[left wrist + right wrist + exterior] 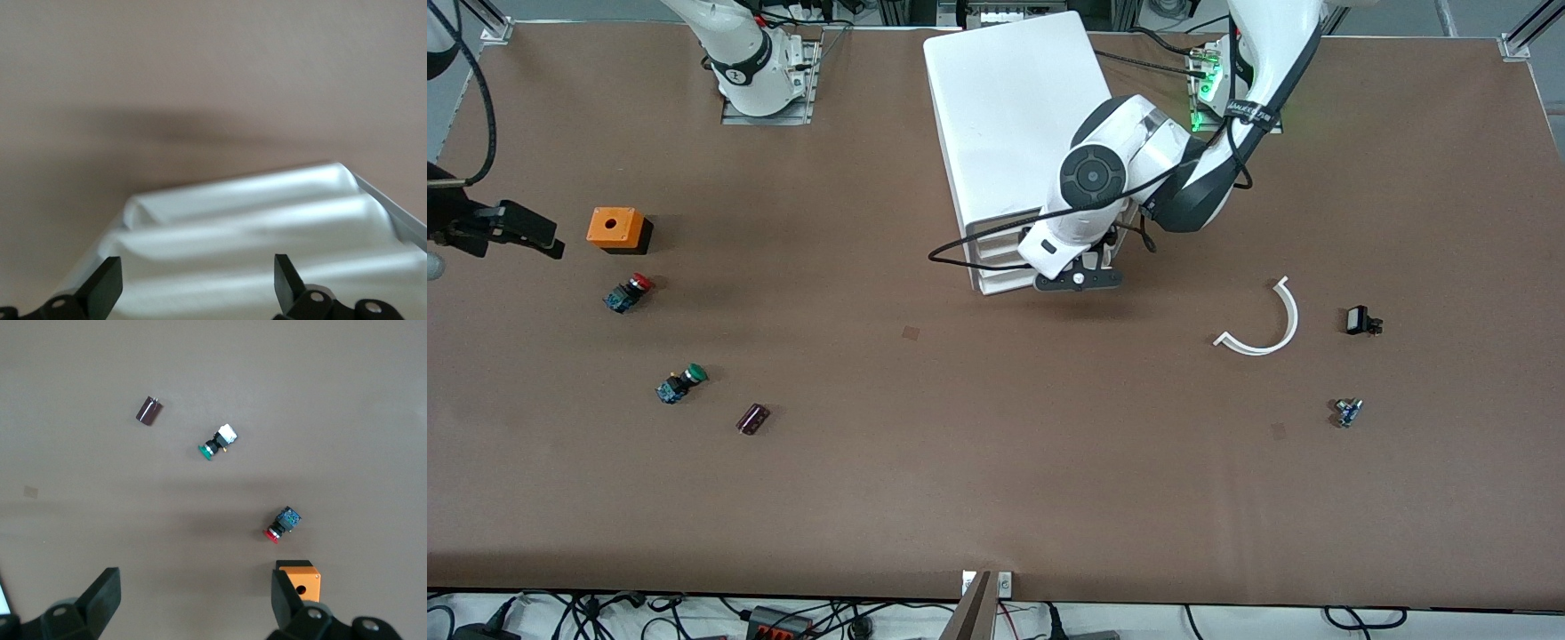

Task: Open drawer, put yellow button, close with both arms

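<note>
Nearest the counter's (996, 498) front edge, toward the right arm's end, lie a dark cylinder (753, 418) and a green button (682, 384). Farther back is a red button (628, 292), and farther again an orange box (616, 229) with a hole in its top. I see no plainly yellow button. That box is the closest in colour, so I take it as the task's thing; it rests on the counter, well apart from the drawer unit.

Toward the left arm's end lie a small blue part (1347, 412), a white curved strip (1263, 324) and a black part (1360, 320).

My right gripper (538, 240) hangs over the counter's edge at the right arm's end, beside the orange box, with its fingers (100, 600) spread wide and holding nothing. This arm is moving.

My left gripper (1079, 281) is at the front of the white drawer unit (1005, 107), which stands at the middle of the back edge. Its fingers (103, 287) are also wide apart, straddling the ridged drawer fronts (253, 227) without gripping them. All the drawers appear shut.

Judgement: the step in hand is the approach to a drawer handle. With the box out on the counter, the next move calls for the left fingers to settle squarely on one ridge and close firmly. A straight pull toward the front edge should then keep the light unit from sliding.
</note>
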